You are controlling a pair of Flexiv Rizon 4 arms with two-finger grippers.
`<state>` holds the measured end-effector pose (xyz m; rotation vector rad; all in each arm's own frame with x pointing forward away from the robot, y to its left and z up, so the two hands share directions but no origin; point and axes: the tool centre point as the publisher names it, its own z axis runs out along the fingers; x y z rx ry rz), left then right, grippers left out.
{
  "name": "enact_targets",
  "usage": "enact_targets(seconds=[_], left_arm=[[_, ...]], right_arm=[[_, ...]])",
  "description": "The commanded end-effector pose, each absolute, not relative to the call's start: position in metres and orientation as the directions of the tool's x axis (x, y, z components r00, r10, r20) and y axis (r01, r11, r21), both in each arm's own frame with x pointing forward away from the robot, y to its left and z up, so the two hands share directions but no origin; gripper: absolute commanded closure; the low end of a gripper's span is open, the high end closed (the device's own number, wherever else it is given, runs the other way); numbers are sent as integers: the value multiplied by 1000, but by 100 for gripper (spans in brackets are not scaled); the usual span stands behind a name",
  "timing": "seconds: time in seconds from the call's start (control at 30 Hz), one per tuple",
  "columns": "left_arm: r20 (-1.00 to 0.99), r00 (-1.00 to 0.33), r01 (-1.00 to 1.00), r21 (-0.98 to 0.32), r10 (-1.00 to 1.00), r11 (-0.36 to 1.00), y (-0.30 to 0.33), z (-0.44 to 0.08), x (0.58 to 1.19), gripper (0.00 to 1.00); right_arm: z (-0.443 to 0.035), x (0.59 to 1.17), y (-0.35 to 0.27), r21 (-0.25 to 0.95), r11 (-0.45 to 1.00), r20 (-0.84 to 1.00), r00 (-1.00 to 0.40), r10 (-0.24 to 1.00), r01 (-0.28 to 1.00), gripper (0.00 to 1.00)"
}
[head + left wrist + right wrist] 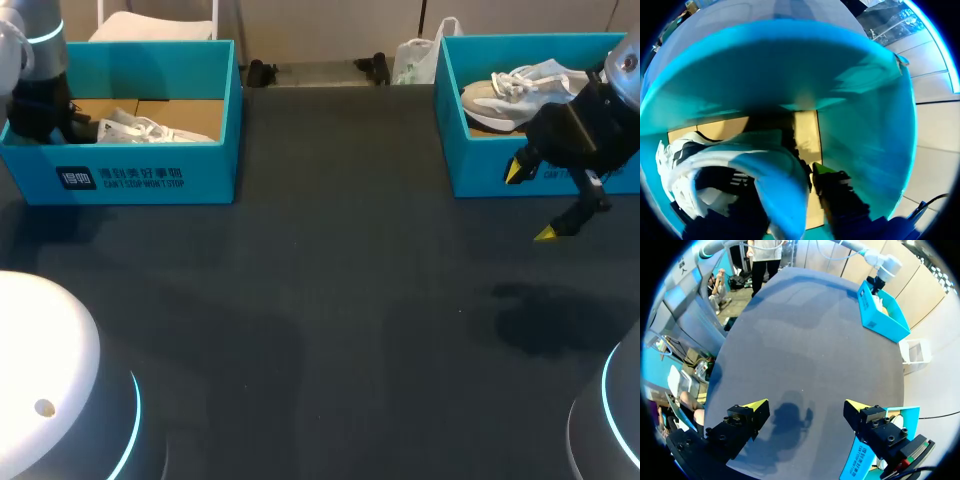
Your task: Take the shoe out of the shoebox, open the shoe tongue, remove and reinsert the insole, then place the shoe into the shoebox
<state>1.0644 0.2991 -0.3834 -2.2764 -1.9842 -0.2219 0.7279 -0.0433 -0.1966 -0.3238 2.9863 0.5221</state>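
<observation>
Dark table (330,300): left gripper (795,182) down inside left shoebox (150,175) at the white shoe (140,128), hold cannot be told; right gripper (530,203) spread, holding nothing, above the table; advice: let go of the shoe, then lift the empty gripper straight up clear of the box walls.

From where I stand there is one dark counter (320,330). On it sit two teal shoeboxes, the ten o'clock shoebox (150,178) and the two o'clock shoebox (475,165). There are two pale shoes, one per box: the left shoe (150,130) and the right shoe (505,95). Two robot arms come in, the left arm (35,45) and the right arm (628,70).
</observation>
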Motion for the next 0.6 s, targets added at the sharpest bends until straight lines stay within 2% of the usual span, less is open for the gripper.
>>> enact_targets(seconds=[0.03,0.6], left_arm=[[174,138,990,2,975,-141,300,-376,1065,0],[82,115,993,-8,990,-115,285,-290,1057,0]], right_arm=[[-197,729,-42,322,920,-126,-973,-191,-222,0],[-197,729,-42,322,920,-126,-973,-191,-222,0]])
